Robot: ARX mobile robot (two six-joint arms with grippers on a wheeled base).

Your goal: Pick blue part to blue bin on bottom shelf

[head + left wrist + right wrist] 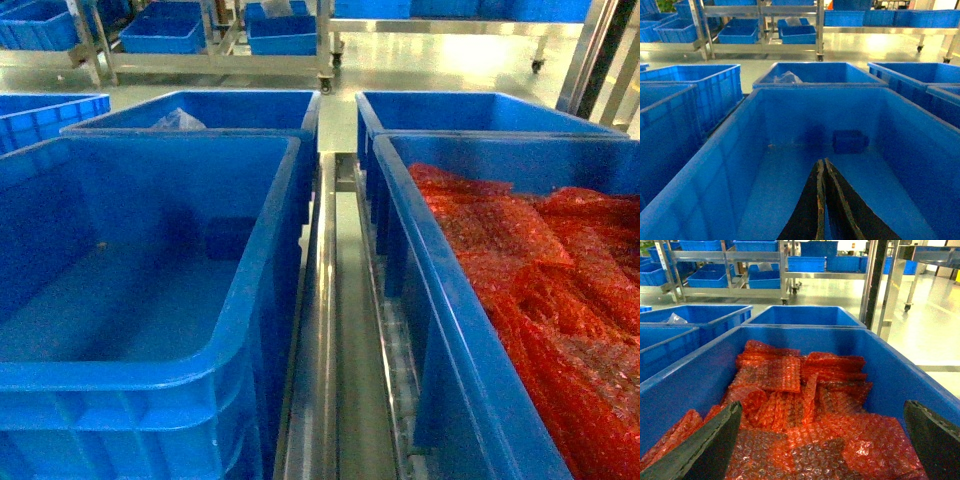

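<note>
Near blue bin cut off by the head view's bottom and left edges, red bubble-wrap bin cropped at right and bottom, blue part dim and indistinct against the bin's far wall, right gripper's fingers cropped at the right wrist view's bottom edge, crumpled clear plastic half hidden behind a bin rim.

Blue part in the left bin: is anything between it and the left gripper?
Nothing visible. In the left wrist view the left gripper, jaws closed, is held level in front of the left bin, and only bare bin floor lies between it and the blue part by the far wall.
</note>
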